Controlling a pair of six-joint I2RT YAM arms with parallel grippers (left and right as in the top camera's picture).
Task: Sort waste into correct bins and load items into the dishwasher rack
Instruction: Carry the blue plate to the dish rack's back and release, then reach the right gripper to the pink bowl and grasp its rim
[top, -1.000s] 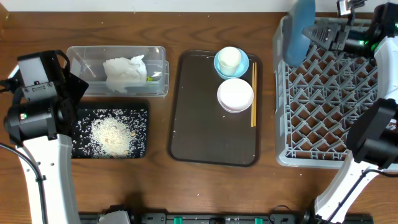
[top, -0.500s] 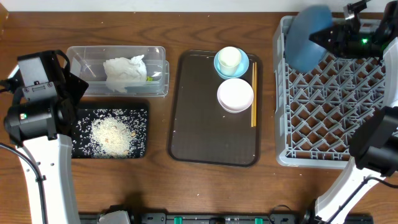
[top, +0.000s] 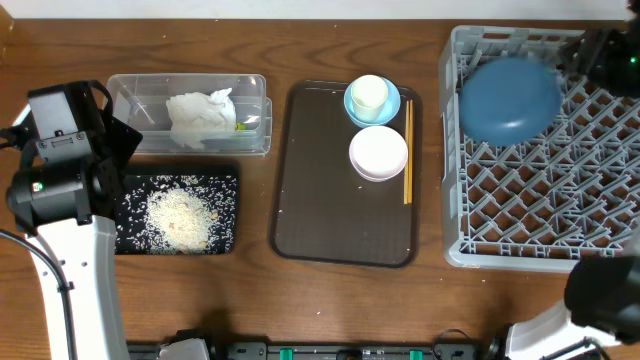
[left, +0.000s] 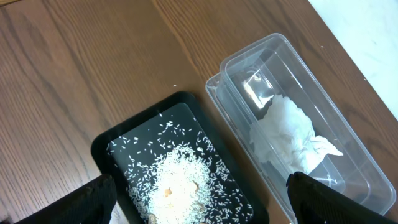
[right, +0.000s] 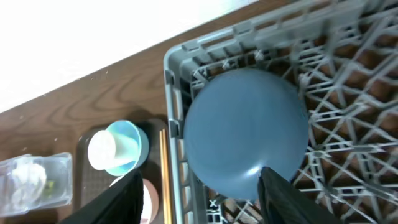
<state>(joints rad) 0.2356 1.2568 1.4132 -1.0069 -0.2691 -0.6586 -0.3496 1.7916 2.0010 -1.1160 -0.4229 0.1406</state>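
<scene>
Clock directions refer to the overhead view, 12 = far table edge.

**Right gripper** (right: 202, 200): fingers (right: 126, 198) stand well apart. Nothing is clamped between them. The wrist camera looks down past them onto the large dark-blue bowl (right: 245, 134). Overhead, the wrist sits at the rack's 1 o'clock corner, partly cut by the frame edge. The arm's base link enters the frame at 5 o'clock.

**Large dark-blue bowl** (top: 510, 98): lies dome-up in the dishwasher rack (top: 452, 150), in its 11 o'clock quarter, close to the left wall (right: 177, 99). Cannot tell whether the right fingertip touches its rim.

**Left gripper** (left: 205, 208): fingers (left: 93, 200) spread wide, empty. It hangs above the black tray (left: 102, 146) and points down at the rice (left: 177, 180). The arm stands at the table's 9 o'clock side, with its white link running toward 6 o'clock.

**Other items:**
- Black tray (top: 125, 180) holds the rice (top: 180, 215).
- Clear tub (top: 130, 90) lies just at the black tray's 12 o'clock and holds the crumpled napkin (top: 200, 115).
- Brown serving tray (top: 310, 200) sits mid-table. Near its 1 o'clock corner is the light-blue bowl (top: 372, 100).
- White-pinkish bowl (top: 378, 153) is just at the light-blue bowl's 6 o'clock.
- Chopsticks (top: 407, 150) lie along the serving tray's 3 o'clock edge.
</scene>
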